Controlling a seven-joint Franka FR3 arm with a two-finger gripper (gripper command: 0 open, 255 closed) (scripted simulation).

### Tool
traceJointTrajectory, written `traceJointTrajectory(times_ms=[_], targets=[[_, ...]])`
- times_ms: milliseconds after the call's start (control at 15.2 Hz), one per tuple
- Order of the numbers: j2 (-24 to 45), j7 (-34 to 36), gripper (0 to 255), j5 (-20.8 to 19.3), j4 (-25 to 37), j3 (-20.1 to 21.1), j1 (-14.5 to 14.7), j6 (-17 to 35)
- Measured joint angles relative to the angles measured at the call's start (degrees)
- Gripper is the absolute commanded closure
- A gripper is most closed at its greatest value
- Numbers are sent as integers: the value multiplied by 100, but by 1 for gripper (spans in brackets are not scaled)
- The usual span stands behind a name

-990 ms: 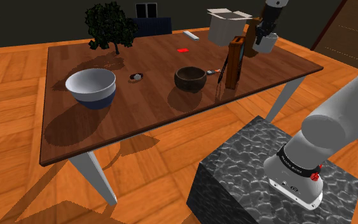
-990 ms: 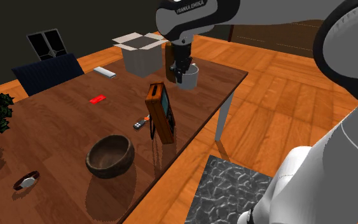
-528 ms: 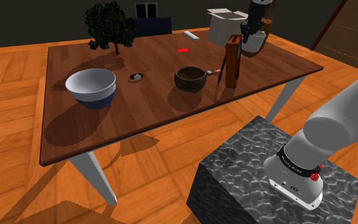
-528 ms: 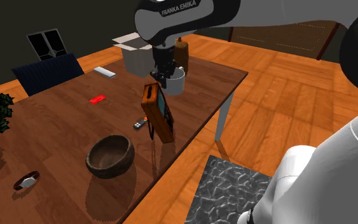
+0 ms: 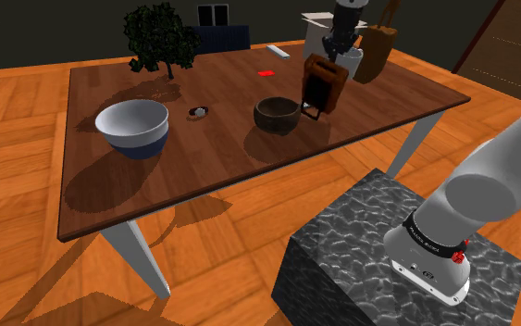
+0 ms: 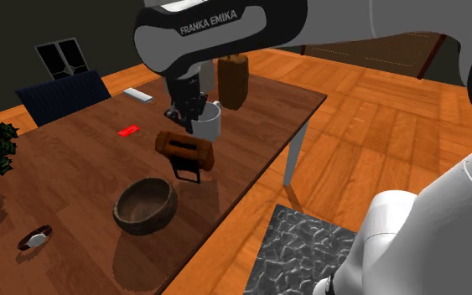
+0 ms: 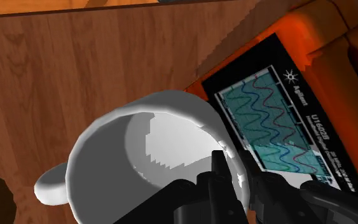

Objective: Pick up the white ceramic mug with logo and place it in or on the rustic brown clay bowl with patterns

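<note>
White mug (image 6: 207,124) hangs at centre frame, its rim pinched in the jaws, seemingly off the desk (image 6: 83,155). Brown bowl (image 6: 145,205) waits toward the lower left, with a tilted orange meter (image 6: 185,149) directly between them.

brown bowl (image 5: 278,113), maybe a watch (image 5: 197,112), on table (image 5: 221,157)

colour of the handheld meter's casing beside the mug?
Meter casing is orange, with a black face and teal waveform screen; clearest in wrist view.

One mug (image 6: 209,127), brown bowl (image 5: 278,121), white bowl (image 5: 134,141) (two bowls).
</note>
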Motion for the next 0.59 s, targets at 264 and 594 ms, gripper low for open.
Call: traceJointTrajectory(times_ms=[264,594], targets=[[169,513,255,44,228,303,235,-104],[457,1183,255,82,600,682,544,-227]])
